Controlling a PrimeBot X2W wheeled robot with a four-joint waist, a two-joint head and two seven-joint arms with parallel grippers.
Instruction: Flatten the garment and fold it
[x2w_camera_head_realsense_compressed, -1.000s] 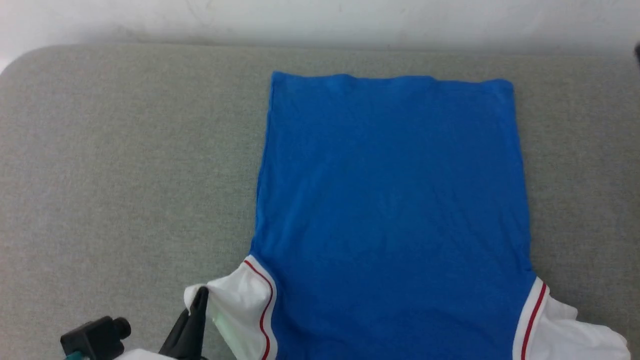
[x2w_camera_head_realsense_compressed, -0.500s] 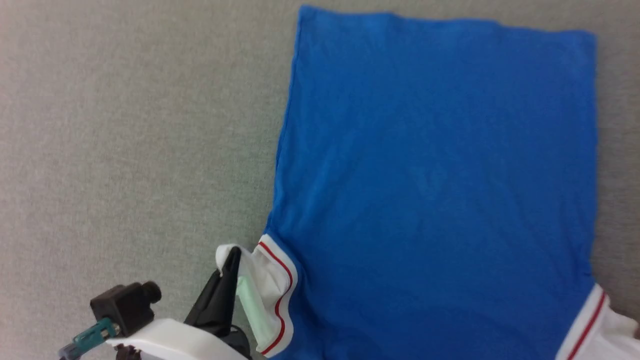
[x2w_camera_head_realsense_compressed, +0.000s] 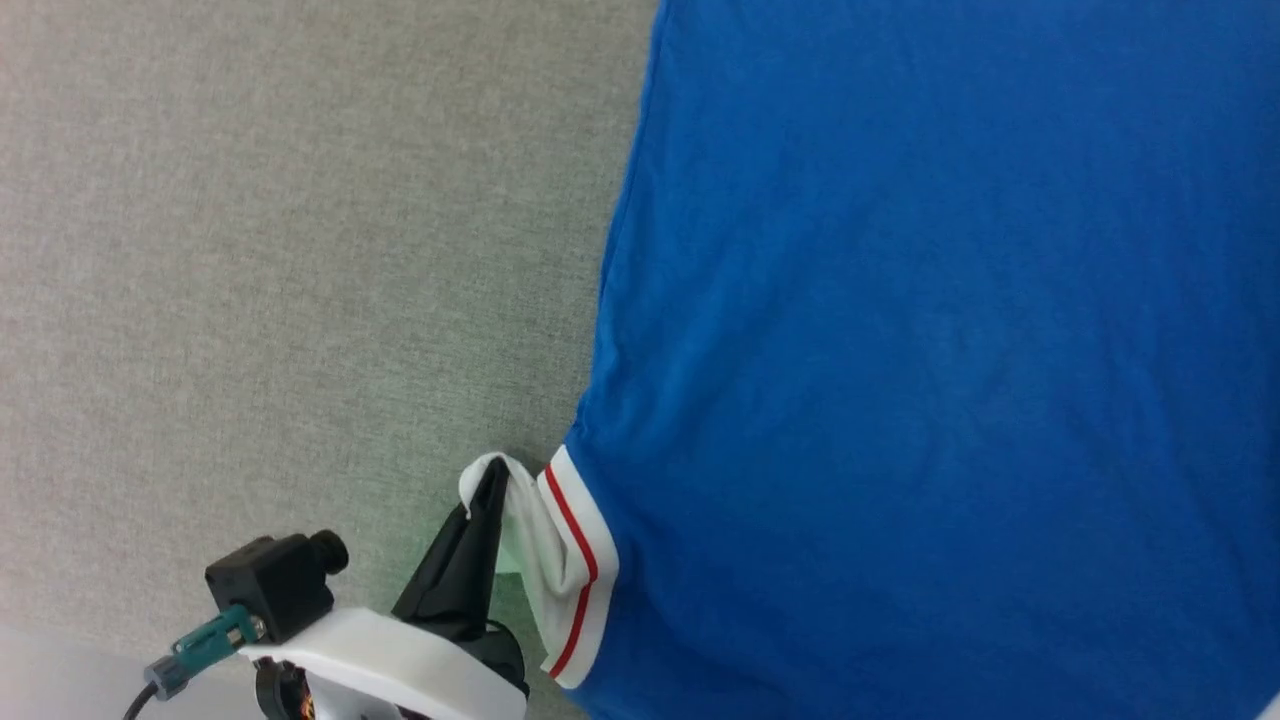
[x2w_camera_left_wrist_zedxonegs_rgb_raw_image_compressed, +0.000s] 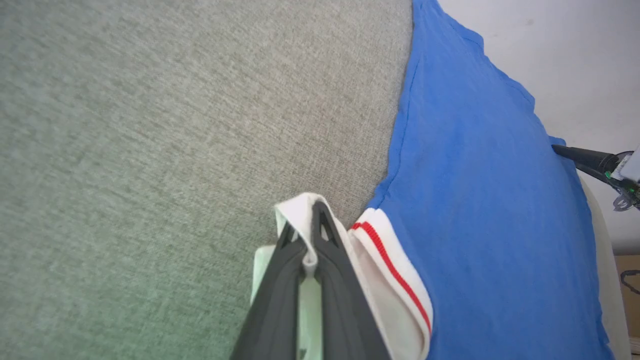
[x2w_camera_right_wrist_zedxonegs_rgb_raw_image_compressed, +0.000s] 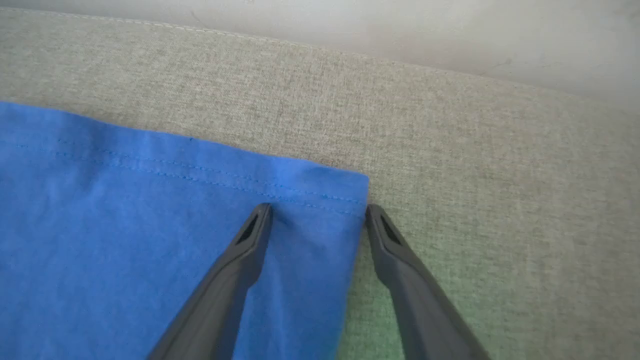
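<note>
Because the garment (x2w_camera_head_realsense_compressed: 900, 350) lies spread flat on the grey cushion (x2w_camera_head_realsense_compressed: 250, 250), the left gripper (x2w_camera_head_realsense_compressed: 492, 480) pinches its white sleeve (x2w_camera_head_realsense_compressed: 545, 570) to fold it inward, I judge, while the right gripper (x2w_camera_right_wrist_zedxonegs_rgb_raw_image_compressed: 317, 212) straddles the hem corner (x2w_camera_right_wrist_zedxonegs_rgb_raw_image_compressed: 345, 192), jaws apart, ready to clamp

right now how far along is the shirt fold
Done: the garment lies spread mostly flat on the grey cushion. In hand: the left gripper is shut on the white sleeve, and the right gripper stands open astride the hem corner. Left: no fold shows yet, so the whole folding remains.
</note>
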